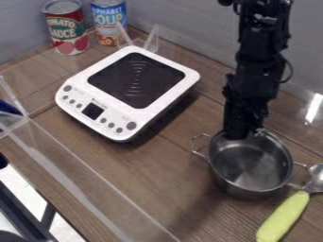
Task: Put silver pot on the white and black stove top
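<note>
The silver pot stands on the wooden table at the right, with a thin wire handle on either side. My gripper points straight down with its fingers together at the pot's far left rim, one finger apparently inside the pot. The pot still rests on the table. The white and black stove top lies flat to the left of the pot, and nothing sits on its black glass.
A spoon with a yellow-green handle lies at the front right, beside the pot. Two cans stand at the back left behind the stove. Clear plastic panels line the table's front edge, by a blue object.
</note>
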`<state>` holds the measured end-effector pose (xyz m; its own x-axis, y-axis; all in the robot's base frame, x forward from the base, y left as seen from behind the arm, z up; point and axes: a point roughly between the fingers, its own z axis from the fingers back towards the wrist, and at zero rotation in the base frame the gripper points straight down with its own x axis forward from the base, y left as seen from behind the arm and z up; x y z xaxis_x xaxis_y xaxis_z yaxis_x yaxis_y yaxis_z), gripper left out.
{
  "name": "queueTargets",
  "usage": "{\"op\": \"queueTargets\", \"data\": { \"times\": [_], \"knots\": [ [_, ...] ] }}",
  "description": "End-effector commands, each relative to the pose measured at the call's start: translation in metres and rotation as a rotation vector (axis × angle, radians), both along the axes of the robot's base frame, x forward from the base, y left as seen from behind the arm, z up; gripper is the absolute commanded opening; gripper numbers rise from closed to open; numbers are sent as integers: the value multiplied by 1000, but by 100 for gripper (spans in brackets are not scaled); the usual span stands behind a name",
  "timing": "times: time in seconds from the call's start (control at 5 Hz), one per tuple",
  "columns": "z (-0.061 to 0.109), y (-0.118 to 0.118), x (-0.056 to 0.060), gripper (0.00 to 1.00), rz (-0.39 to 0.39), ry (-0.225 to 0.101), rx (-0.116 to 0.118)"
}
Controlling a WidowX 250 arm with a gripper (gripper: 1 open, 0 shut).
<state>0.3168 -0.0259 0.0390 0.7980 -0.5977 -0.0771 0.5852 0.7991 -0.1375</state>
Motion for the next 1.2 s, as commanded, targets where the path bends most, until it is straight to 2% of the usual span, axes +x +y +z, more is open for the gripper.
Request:
{"op": "queueTargets", "data": {
  "times": [0.0,0.2,0.6,0.8,1.0],
  "knots": [
    [33,13,12,0,2,-67,14],
    [58,27,16,0,8,-74,38],
    [117,71,23,0,65,-93,111],
    [147,89,24,0,105,-93,150],
    [169,108,23,0,159,-83,179]
  ]
}}
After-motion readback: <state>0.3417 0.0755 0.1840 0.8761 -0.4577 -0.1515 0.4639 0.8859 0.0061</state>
